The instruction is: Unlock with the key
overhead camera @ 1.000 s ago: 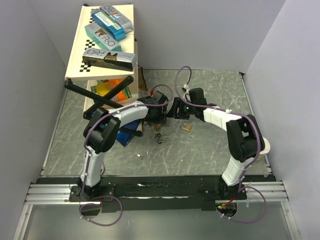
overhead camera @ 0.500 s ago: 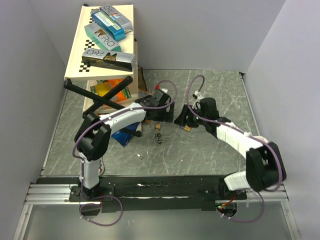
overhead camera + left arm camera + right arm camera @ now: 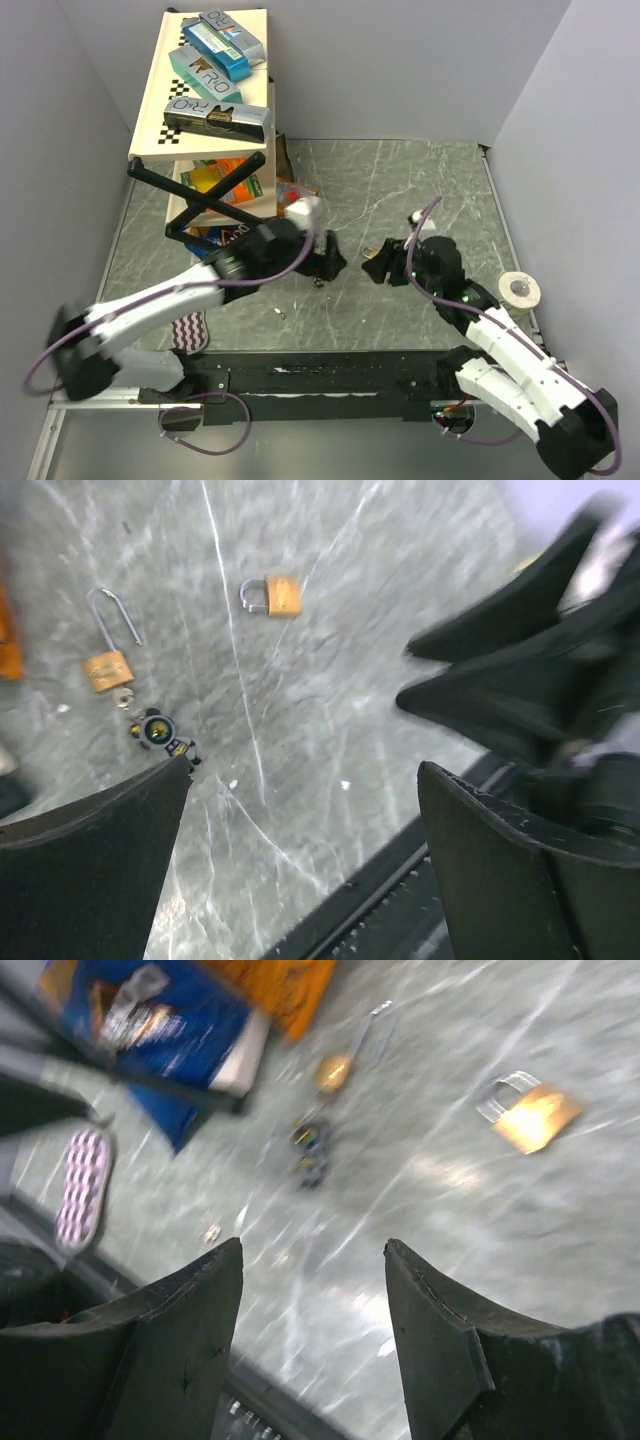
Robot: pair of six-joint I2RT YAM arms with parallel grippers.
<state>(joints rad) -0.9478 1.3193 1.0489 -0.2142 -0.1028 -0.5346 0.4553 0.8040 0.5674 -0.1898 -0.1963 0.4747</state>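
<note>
Key cluster (image 3: pixel 160 732), dark metal, lies on veined tabletop (image 3: pixel 340 670); left gripper (image 3: pixel 305 780) and right gripper (image 3: pixel 312 1250) gape empty.

Left gripper (image 3: pixel 305 770), right gripper (image 3: pixel 312 1245) now higher

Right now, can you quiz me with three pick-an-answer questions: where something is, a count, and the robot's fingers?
1. Where's the key?
A) between the left fingers
B) on the table beside the long-shackle padlock
C) on top of the short-shackle padlock

2. How many brass padlocks?
A) one
B) two
C) four

3. The left fingers are:
A) shut on the key
B) shut on a padlock
C) open, empty

Answers: 1 B, it lies on the table by that lock; 2 B, the short-shackle padlock lies apart; 3 C, nothing sits between them.
</note>
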